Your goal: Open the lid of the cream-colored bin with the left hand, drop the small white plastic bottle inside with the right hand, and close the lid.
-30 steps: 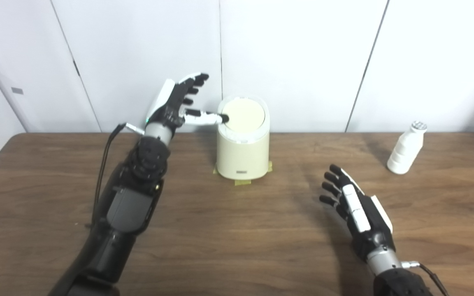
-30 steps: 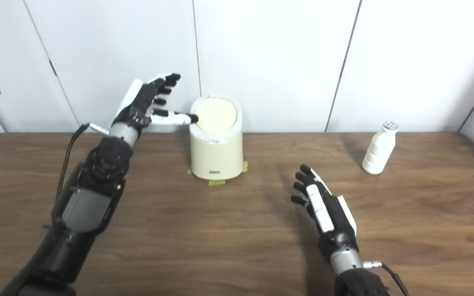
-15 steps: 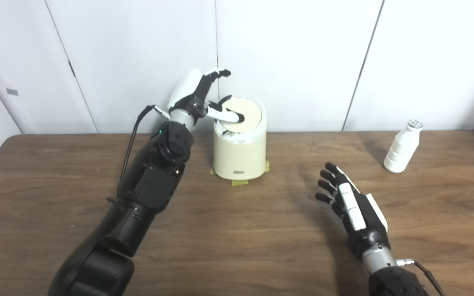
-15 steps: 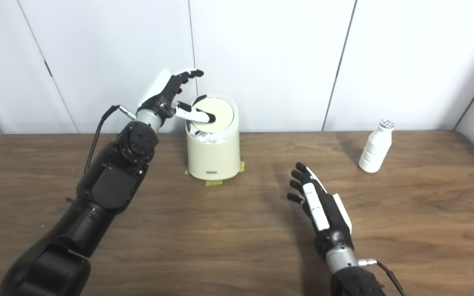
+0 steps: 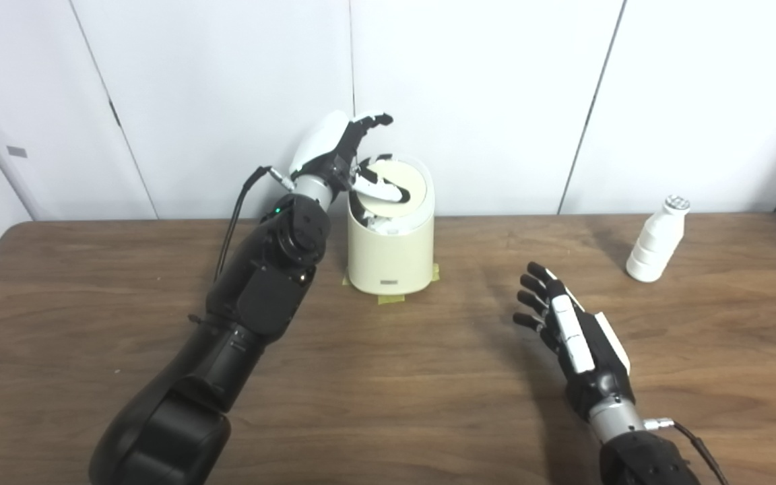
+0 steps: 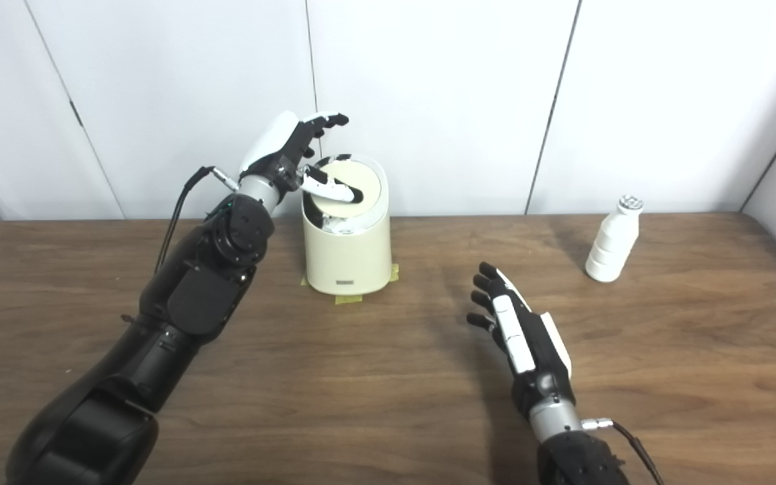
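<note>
The cream-colored bin stands at the back middle of the wooden table, on bits of yellow tape. Its round lid is tilted, with a dark gap showing at its front-left rim. My left hand is over the bin's left side with fingers spread above the lid and the thumb lying across the lid's top; it also shows in the right eye view. The small white plastic bottle stands upright at the back right. My right hand is open and empty, above the table, well left of the bottle.
A white panelled wall runs right behind the bin and the bottle. A black cable loops off my left wrist. The table's right edge lies just beyond the bottle.
My left hand has moved right, from beside the bin to over it, and its thumb now lies across the lid, which has tilted. The right hand has barely moved. The camera has shifted a little.
</note>
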You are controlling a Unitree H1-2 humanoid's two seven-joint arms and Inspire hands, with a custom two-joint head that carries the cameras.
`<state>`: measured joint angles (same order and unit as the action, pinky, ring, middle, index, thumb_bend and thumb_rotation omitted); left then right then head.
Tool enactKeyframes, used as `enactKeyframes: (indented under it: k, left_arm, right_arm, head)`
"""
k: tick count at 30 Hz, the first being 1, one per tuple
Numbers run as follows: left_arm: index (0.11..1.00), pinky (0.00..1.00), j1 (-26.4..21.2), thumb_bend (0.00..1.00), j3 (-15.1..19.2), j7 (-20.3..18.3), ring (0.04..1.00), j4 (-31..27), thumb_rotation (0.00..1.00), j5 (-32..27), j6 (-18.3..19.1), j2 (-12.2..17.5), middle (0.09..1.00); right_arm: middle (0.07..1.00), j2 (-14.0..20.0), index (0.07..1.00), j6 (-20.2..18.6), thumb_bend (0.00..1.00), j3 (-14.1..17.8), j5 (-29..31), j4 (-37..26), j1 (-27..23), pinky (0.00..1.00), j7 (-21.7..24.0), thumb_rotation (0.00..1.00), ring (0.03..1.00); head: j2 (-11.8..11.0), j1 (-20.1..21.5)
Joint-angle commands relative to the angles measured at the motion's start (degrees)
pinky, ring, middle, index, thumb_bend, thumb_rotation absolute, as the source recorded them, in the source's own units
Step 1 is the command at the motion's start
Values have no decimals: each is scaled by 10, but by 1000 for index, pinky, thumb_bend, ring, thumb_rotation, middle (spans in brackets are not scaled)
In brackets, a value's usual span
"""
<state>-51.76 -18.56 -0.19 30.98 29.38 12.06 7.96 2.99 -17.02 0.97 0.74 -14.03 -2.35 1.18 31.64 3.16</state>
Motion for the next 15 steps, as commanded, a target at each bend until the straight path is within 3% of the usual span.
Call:
enactKeyframes:
  k: [1, 7, 15]
  left_arm:
    - [884, 759, -43, 870, -6, 16, 896, -1, 19, 21, -20, 8, 915]
    - [894, 830, -45, 872, -37, 13, 906, 0, 0, 63, -34, 27, 929]
    - [882, 828, -45, 914, -81, 14, 881, -3, 0, 132, -36, 45, 891]
  right_arm:
    - [902, -1, 900, 20, 560, 0, 2, -25, -21, 791, 0, 922, 888]
    - [896, -3, 903, 12, 579, 3, 3, -31, -22, 786, -2, 898, 884]
    - [889, -2, 906, 5, 593, 4, 8, -37, -21, 783, 1, 878, 880]
  head:
    - [1, 0]
    - [7, 3]
    - [12, 2]
